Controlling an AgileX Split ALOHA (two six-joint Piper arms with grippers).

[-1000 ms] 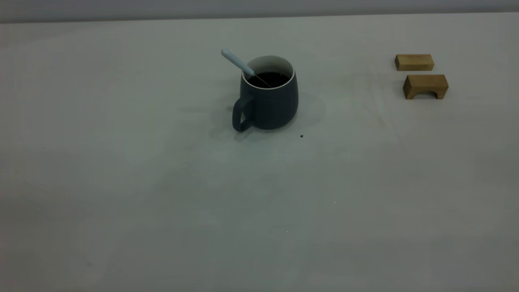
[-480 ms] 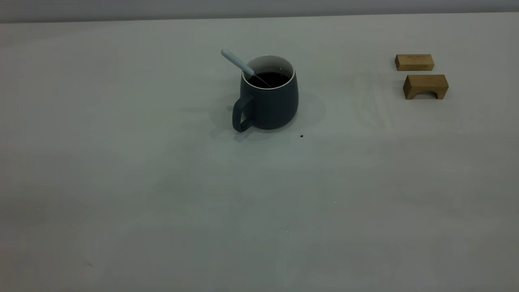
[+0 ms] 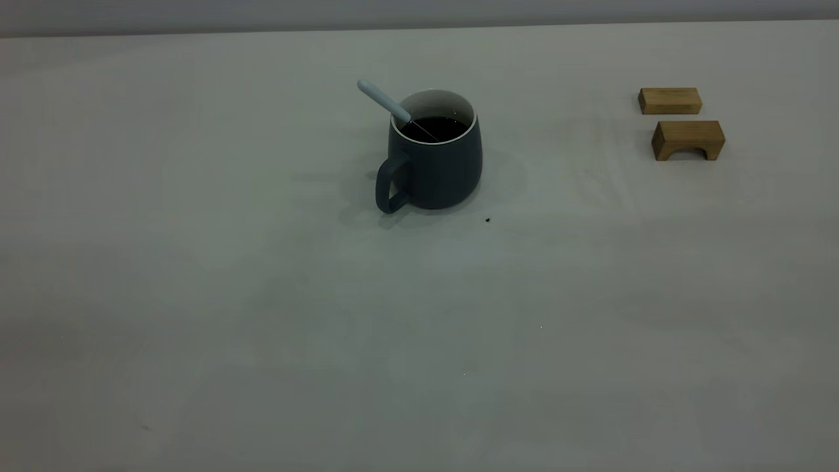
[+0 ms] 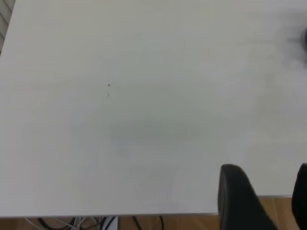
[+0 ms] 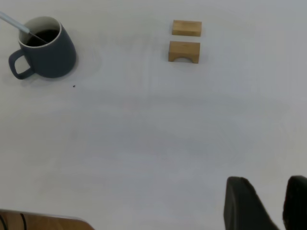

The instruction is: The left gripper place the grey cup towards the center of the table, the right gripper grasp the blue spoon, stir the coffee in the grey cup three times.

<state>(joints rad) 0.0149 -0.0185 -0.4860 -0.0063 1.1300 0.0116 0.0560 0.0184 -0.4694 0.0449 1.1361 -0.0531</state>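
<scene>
The grey cup (image 3: 436, 164) stands upright near the middle of the table (image 3: 419, 328), its handle turned toward the front left. Dark coffee (image 3: 436, 128) fills it. The blue spoon (image 3: 383, 99) leans in the cup, with its pale handle sticking out over the rim to the back left. In the right wrist view, the cup (image 5: 50, 52) and spoon (image 5: 12, 20) are far from my right gripper (image 5: 267, 179), which is open and holds nothing. My left gripper (image 4: 267, 167) hangs open over the table's edge (image 4: 144, 213), also with nothing in it. Neither arm shows in the exterior view.
Two tan wooden blocks (image 3: 669, 101) (image 3: 688, 139) lie at the back right, well away from the cup. A tiny dark speck (image 3: 487, 220) marks the table just in front of the cup. Wooden floor and cables (image 4: 72, 224) show below the table edge.
</scene>
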